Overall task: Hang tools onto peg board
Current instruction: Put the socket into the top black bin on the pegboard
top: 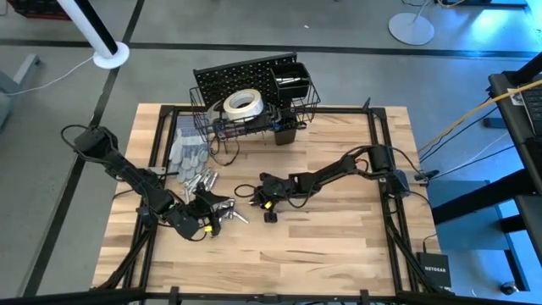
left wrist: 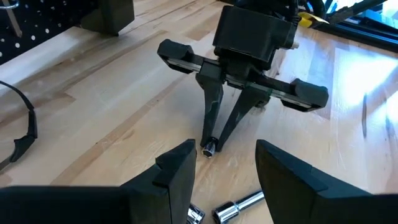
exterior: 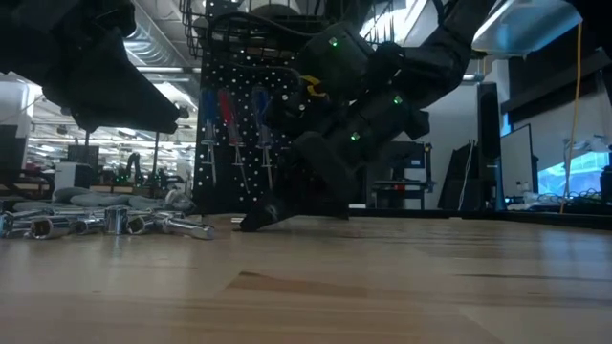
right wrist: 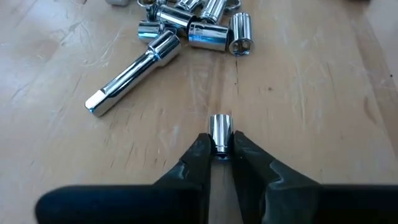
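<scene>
A small silver socket [right wrist: 221, 129] lies on the wooden table with my right gripper [right wrist: 221, 150] shut on it near the table's middle [top: 252, 201]. More silver sockets [right wrist: 198, 30] and an extension bar [right wrist: 129, 76] lie just beyond it. My left gripper [left wrist: 227, 177] stands open close by, facing the right gripper [left wrist: 209, 144] with nothing between its fingers. The black peg board [top: 246, 78] stands at the far edge. A white tape roll [top: 241, 103] lies in its wire basket. Red- and blue-handled screwdrivers [exterior: 229, 113] hang on its front. My right gripper pinches the small socket's near end [right wrist: 221, 144] between its two fingertips [right wrist: 200, 152]. The fingers slant down from the table's right side and lie along the socket. Its far end points toward the other sockets. It sits at table level.
Grey gloves [top: 188, 151] lie at the far left beside the heap of sockets [top: 200, 180]. A black square cup [top: 292, 83] sits on the peg board. Bare wood [top: 322, 246] stretches toward the near edge. A black cable loop [left wrist: 25, 127] lies near the board.
</scene>
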### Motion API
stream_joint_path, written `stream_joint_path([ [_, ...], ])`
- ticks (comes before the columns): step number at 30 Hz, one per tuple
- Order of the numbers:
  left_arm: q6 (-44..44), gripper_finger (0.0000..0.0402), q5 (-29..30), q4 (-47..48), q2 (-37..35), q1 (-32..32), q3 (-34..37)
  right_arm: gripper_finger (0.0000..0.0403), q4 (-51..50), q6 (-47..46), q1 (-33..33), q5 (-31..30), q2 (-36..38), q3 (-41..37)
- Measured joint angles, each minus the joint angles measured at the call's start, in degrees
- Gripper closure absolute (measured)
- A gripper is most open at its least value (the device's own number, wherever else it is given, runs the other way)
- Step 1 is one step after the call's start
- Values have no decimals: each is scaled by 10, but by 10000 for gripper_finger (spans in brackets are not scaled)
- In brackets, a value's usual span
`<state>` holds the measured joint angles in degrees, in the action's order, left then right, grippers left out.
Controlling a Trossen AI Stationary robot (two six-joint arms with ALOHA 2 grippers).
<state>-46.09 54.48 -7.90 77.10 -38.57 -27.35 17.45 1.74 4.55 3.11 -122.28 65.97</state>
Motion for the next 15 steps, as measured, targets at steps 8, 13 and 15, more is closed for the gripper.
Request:
stream_joint_path([
  [8, -2, 245, 2, 0, 0, 0, 0, 354, -70, 30, 23, -67, 125, -1],
  [13, -5, 245, 3, 0, 0, 0, 0, 355, -114, 74, 44, -115, 229, -2],
  [15, -5, 245, 4, 0, 0, 0, 0, 352, -115, 94, 47, -140, 274, -1],
])
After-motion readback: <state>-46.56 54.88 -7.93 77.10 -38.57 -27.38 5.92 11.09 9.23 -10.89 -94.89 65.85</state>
